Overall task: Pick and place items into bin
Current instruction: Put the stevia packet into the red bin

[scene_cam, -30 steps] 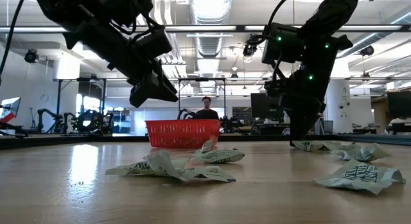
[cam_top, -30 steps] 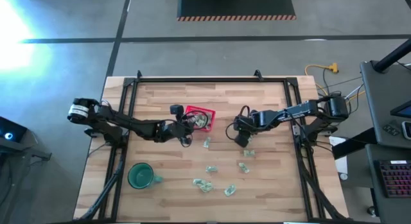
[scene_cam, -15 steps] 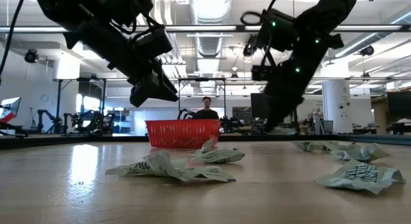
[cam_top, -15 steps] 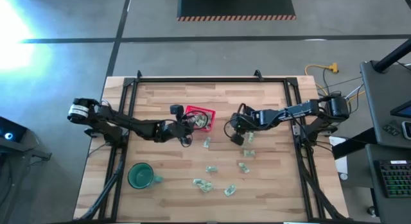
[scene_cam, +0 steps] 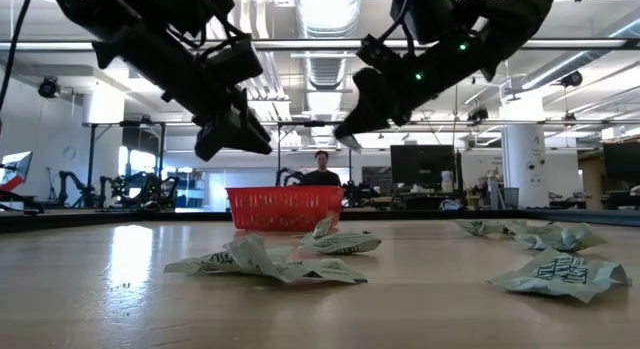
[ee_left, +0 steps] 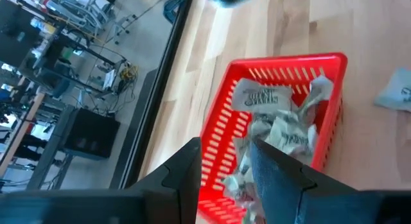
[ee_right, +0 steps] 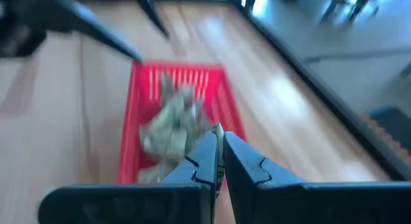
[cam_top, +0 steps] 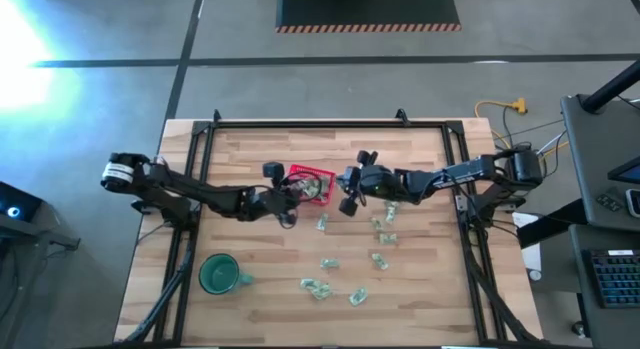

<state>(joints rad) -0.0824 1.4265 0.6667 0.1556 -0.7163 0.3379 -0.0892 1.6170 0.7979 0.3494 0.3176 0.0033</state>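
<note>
High view: right pincer [cam_top: 345, 193] beside bin [cam_top: 312, 184], bin set diagonally.

Right claw [ee_right: 218, 161] pinched, left claw [ee_left: 225, 166] parted

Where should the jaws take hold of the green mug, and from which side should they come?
Grip the green mug by its rim wall, coming straight down from above. It stands upright with its mouth open to the high view, so one finger can go inside and one outside. Its handle points toward the wrapped pieces; avoid that side.
</note>
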